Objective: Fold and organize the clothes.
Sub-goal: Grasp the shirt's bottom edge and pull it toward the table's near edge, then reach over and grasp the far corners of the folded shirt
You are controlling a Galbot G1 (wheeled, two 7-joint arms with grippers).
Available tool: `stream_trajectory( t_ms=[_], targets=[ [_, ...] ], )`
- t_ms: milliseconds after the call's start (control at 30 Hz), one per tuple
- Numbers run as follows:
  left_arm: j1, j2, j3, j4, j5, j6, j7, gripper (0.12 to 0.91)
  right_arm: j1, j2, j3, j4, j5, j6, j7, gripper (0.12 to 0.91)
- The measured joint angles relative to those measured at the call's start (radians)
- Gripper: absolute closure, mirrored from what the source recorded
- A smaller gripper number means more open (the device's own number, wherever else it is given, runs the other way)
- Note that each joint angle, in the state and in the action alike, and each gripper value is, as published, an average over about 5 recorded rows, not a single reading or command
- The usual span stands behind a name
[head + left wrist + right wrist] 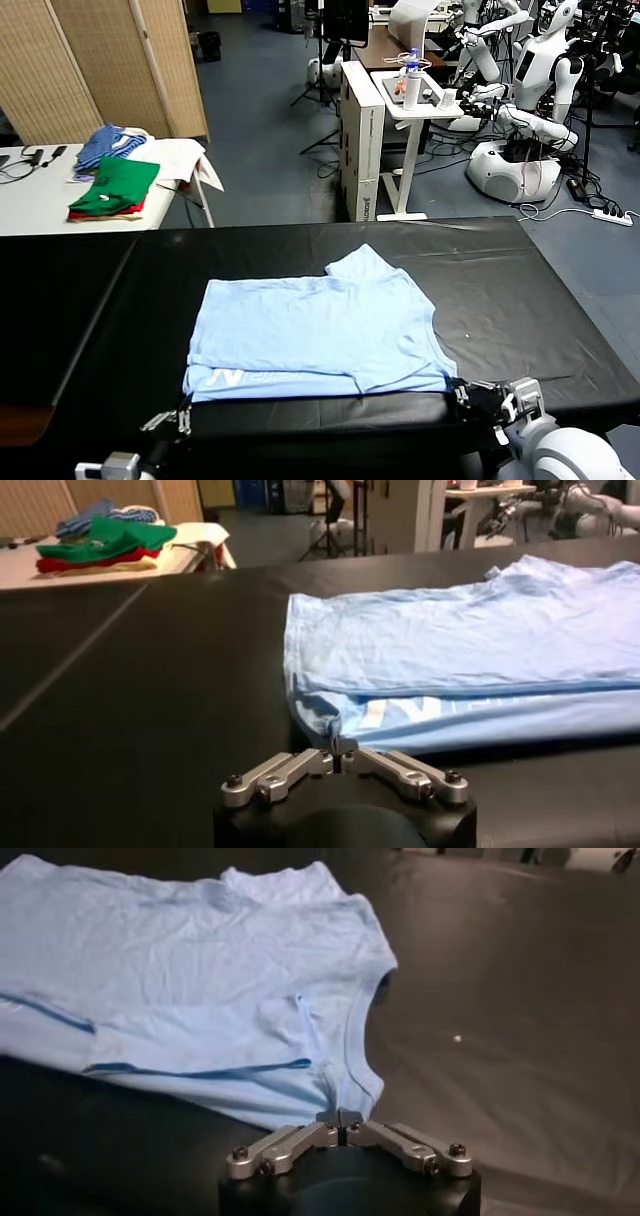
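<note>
Head view: white "N" lettering marks the blue T-shirt (320,325) on the black table (520,300), both near corners being released by the left gripper (343,750) and right gripper (343,1116).

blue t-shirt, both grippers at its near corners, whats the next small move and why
Probably open both grippers further and move them away from the near corners. The left gripper and right gripper each look to be letting go of a near corner of the T-shirt, which lies partly folded on the black table.
</note>
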Motion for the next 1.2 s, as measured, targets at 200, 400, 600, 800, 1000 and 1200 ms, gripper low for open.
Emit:
stream_trajectory(
  t_ms=[200, 400, 600, 800, 1000, 1200],
  targets=[
    [0.036, 0.021, -0.027, -0.053, -0.014, 0.037, -0.008, 0.151, 0.025, -0.008, 0.033, 0.044, 0.060, 0.000, 0.011, 0.120],
    [-0.010, 0.048, -0.048, -0.093, -0.074, 0.036, 0.015, 0.124, 0.151, -0.007, 0.004, 0.001, 0.080, 0.041, -0.001, 0.118],
    [-0.199, 0.098, -0.035, -0.046, -0.288, 0.126, -0.078, 0.123, 0.381, 0.004, -0.102, -0.118, 0.156, -0.018, 0.069, 0.118],
    [-0.436, 0.158, 0.011, 0.058, -0.495, 0.212, -0.129, 0.123, 0.634, 0.060, -0.254, -0.257, 0.148, -0.027, 0.101, 0.118],
    [-0.646, 0.197, 0.094, 0.181, -0.578, 0.243, -0.148, 0.123, 0.828, 0.145, -0.393, -0.423, 0.082, -0.027, 0.089, 0.118],
    [-0.819, 0.209, 0.199, 0.325, -0.566, 0.248, -0.143, 0.123, 0.964, 0.230, -0.488, -0.584, 0.030, -0.028, 0.061, 0.118]
  ],
)
